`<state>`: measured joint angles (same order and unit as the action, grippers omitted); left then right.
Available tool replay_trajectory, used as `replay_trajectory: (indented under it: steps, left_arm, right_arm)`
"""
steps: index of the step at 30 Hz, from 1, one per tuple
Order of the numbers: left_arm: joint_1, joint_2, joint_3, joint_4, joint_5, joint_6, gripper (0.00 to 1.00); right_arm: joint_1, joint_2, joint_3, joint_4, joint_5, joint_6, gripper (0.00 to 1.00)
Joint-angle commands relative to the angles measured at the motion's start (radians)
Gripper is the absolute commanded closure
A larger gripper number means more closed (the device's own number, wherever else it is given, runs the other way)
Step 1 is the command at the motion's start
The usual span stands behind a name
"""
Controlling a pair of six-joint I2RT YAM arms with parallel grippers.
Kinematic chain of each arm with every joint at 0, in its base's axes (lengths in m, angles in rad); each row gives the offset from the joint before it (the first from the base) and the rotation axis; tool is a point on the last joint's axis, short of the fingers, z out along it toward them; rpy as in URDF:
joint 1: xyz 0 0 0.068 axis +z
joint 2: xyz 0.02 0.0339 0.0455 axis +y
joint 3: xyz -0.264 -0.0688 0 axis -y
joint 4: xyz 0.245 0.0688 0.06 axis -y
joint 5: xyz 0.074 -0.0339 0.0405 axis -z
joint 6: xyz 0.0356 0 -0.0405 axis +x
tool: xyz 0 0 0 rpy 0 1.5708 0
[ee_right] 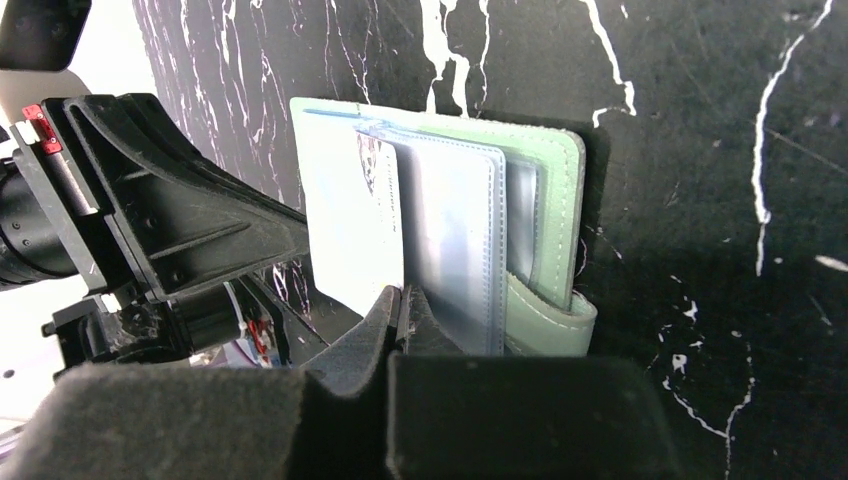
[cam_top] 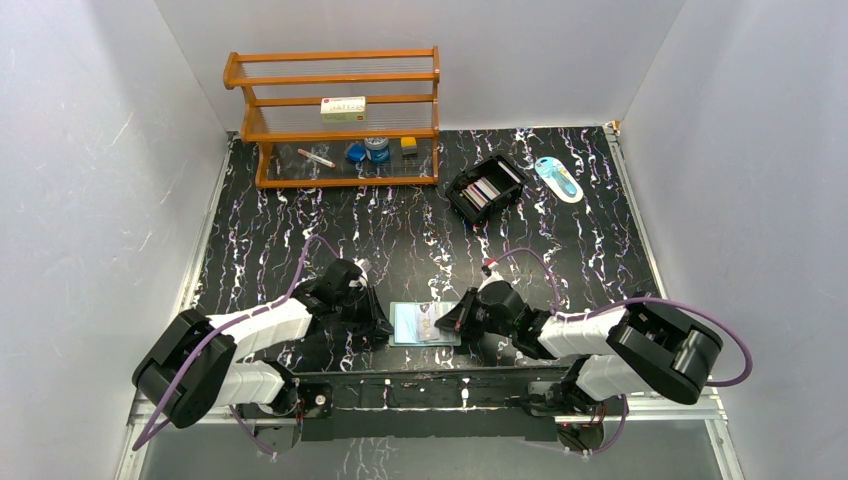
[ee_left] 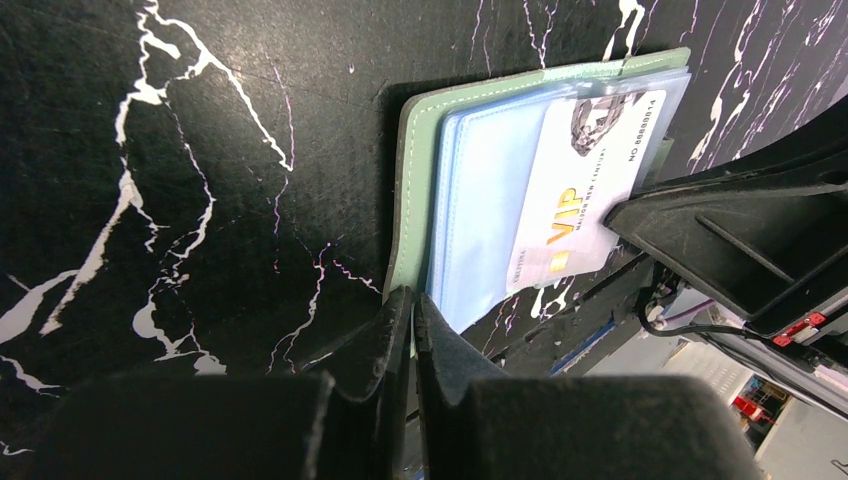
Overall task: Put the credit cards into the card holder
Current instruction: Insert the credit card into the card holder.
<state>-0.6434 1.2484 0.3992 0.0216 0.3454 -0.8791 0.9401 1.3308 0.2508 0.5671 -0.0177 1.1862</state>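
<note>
Much is left, I judge: at the far right of the worktop (cam_top: 400, 230), the black box (cam_top: 505, 172) holds what look like more cards (cam_top: 482, 190). The green card holder (cam_top: 408, 322) lies open at the near edge, between the arms, a white card (ee_left: 580, 190) across its blue pockets, not clearly tucked in. The left fingers (ee_left: 385, 340) pinch the holder's left edge; the right fingers (ee_right: 365, 335) are closed narrow on the card's right edge.
</note>
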Motion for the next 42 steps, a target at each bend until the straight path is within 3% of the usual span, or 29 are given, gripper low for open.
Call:
replay_trajectory:
  steps: [1,8,15,18,24,31,42]
  left_arm:
    - [-0.010,0.019,-0.034,-0.062,0.010,-0.004,0.95]
    - [-0.017,0.010,-0.038,-0.059,0.004,-0.018,0.95]
    - [-0.031,0.000,-0.039,-0.052,0.002,-0.036,0.95]
    - [-0.036,0.003,-0.036,-0.048,0.004,-0.043,0.94]
    - [-0.041,0.018,-0.034,-0.029,0.012,-0.046,0.94]
    - [-0.042,0.016,-0.028,-0.026,0.024,-0.046,0.93]
    - [-0.043,0.030,-0.024,-0.005,0.026,-0.055,0.93]
  right_arm:
    - [0.023,0.027,-0.010,-0.010,0.006,0.094,1.00]
    - [0.050,0.060,0.020,-0.043,0.017,0.130,0.99]
    - [0.055,0.085,0.083,-0.130,0.031,0.068,0.90]
    - [0.056,0.081,0.186,-0.285,0.051,0.007,0.82]
    - [0.057,-0.014,0.225,-0.464,0.138,-0.047,0.62]
    - [0.058,0.024,0.281,-0.466,0.119,-0.087,0.53]
    - [0.094,0.134,0.344,-0.362,0.049,-0.096,0.55]
